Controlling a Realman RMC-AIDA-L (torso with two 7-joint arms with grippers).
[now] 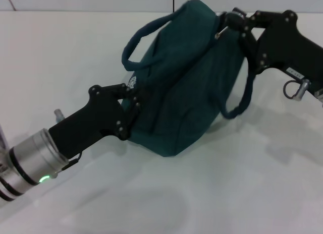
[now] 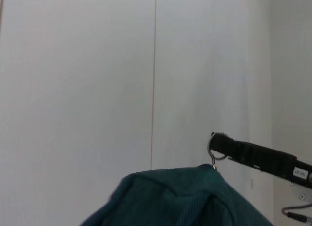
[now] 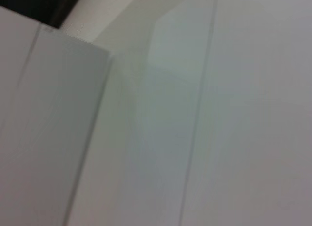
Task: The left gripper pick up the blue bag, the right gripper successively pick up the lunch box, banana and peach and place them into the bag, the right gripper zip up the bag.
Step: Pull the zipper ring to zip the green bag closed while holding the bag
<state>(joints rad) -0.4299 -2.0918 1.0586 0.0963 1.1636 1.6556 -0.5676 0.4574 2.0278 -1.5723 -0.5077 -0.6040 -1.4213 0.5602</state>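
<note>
The blue bag (image 1: 186,88) stands tilted on the white table, its top closed, one loop handle (image 1: 139,40) up and the other (image 1: 242,100) hanging on the right. My left gripper (image 1: 132,95) is shut on the bag's left side by the round white logo. My right gripper (image 1: 233,19) is at the bag's top right corner, shut on the ring-pull zipper (image 1: 218,35). The left wrist view shows the bag's top (image 2: 185,197) and the right gripper (image 2: 219,144) with the ring (image 2: 213,157). The lunch box, banana and peach are out of view.
The white table (image 1: 242,193) stretches in front of and around the bag. A white panelled wall (image 2: 97,89) stands behind. The right wrist view shows only white wall panels (image 3: 195,114).
</note>
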